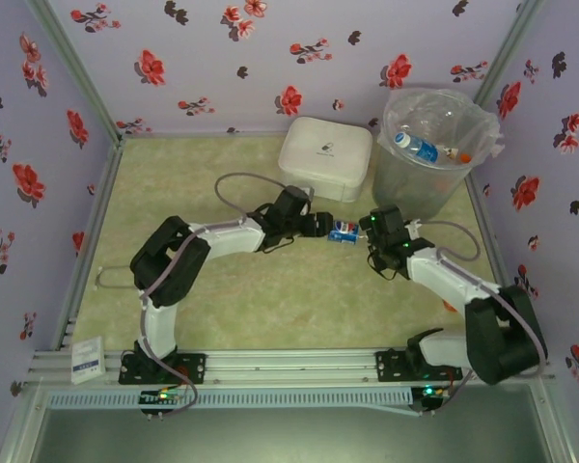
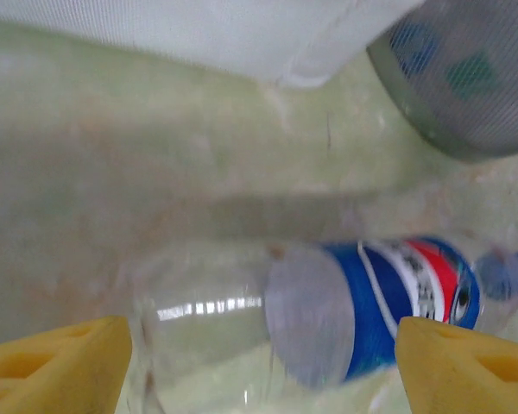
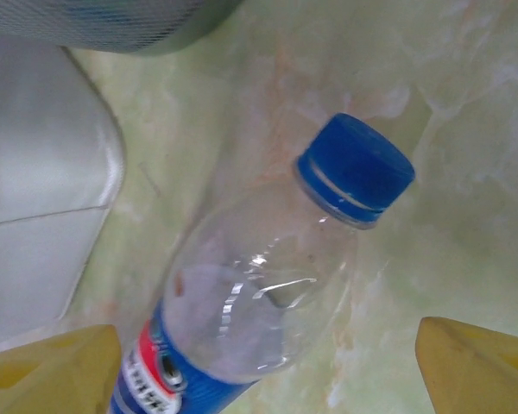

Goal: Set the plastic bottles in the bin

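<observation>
— Bin (image 1: 405, 188), the translucent grey bag-lined round bucket, stands far right. Which step?
— Pickup, seemingly. A clear blue-labelled, blue-capped plastic bottle (image 1: 345, 231) sits near it between left gripper (image 2: 263, 366) and right gripper (image 3: 268, 366), both spread, ungripped. Next: one closes, lifts over the rim.

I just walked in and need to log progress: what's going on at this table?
Both arms meet mid-table at one blue-labelled bottle. The left claw and right claw both stand open around it, and neither is clamping it. Other bottles already lie in the bin, which is beside the white box.
</observation>
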Tool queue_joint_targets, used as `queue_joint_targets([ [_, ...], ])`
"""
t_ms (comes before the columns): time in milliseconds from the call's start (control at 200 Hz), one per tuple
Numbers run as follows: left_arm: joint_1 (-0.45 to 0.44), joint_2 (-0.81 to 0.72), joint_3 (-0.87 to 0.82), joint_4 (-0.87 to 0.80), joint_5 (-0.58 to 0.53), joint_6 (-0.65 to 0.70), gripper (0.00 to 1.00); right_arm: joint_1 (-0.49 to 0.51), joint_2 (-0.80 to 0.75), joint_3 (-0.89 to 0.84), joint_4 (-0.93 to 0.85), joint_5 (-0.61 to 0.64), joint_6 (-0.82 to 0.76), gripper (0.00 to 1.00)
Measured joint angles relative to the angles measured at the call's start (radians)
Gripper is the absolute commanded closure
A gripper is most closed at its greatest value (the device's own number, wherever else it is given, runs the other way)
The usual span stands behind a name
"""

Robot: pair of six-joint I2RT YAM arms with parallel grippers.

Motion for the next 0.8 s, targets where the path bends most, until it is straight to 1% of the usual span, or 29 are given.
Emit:
queue_joint_targets([
  [45,-0.011,0.003,-0.016,0.005,0.0,-0.012,0.21,-0.004,0.043,0.016,0.007,-0.001,0.006,0.07],
  [205,-0.045,0.01,-0.034,0.003,0.0,-0.024,0.21,-0.018,0.183,0.091,0.043,0.0,0.01,0.07],
  [395,-0.06,0.008,-0.053,0.008,-0.007,-0.035,0.21,-0.026,0.289,0.138,0.089,-0.012,0.005,0.14],
  [520,-0.061,-0.012,-0.103,0.011,-0.019,-0.041,0.21,-0.028,0.288,0.137,0.089,-0.014,-0.012,0.23],
  [650,-0.061,-0.06,-0.139,0.013,-0.028,-0.05,0.21,-0.029,0.248,0.131,0.068,0.005,-0.045,0.4],
  [800,-0.061,-0.162,-0.194,0.026,-0.034,-0.072,0.21,-0.036,0.163,0.128,0.012,0.04,-0.098,0.54],
])
